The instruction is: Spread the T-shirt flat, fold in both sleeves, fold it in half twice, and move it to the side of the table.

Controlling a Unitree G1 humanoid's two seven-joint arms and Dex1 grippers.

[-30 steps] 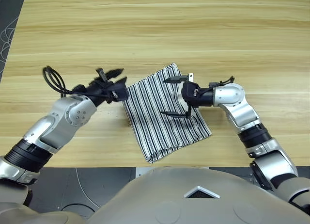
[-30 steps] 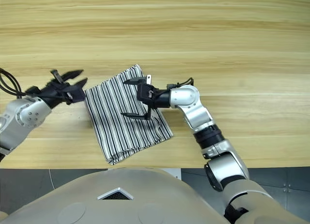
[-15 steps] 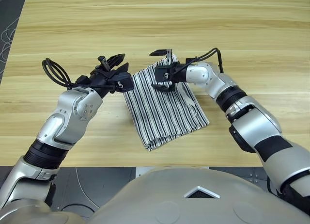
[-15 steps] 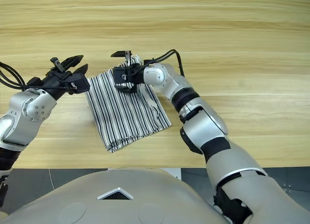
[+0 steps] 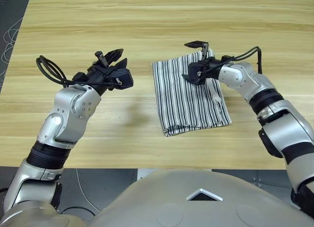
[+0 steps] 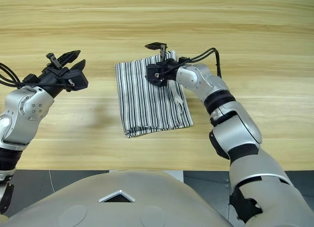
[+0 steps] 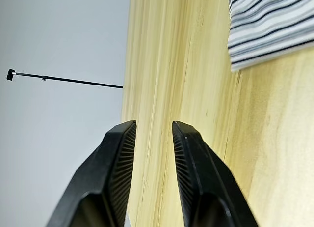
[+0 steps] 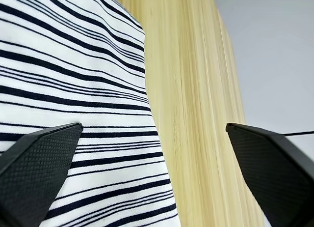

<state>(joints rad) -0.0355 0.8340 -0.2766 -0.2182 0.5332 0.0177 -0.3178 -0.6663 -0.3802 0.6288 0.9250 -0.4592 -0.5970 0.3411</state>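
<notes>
The striped T-shirt (image 5: 189,101) lies folded into a small rectangle on the wooden table (image 5: 147,20), right of centre. My right gripper (image 5: 190,60) stands open at the shirt's far right corner, its lower finger down on the cloth and the upper one raised. In the right wrist view the stripes (image 8: 73,89) run between the widely spread fingers. My left gripper (image 5: 120,57) hovers above bare wood, a short way left of the shirt, open by a narrow gap with nothing in it. In the left wrist view a corner of the shirt (image 7: 274,25) lies beyond its fingers (image 7: 122,153).
Bare wood stretches far behind the shirt and off to the left. The table's left edge meets dark floor (image 5: 10,20). Its near edge (image 5: 122,167) runs just in front of the shirt. A black cable loop (image 5: 46,70) sticks out from my left forearm.
The right gripper has gone to the shirt's far corner and then swept right, dragging and turning the folded shirt that way. The left gripper has risen slightly and now stands clear of the shirt.
</notes>
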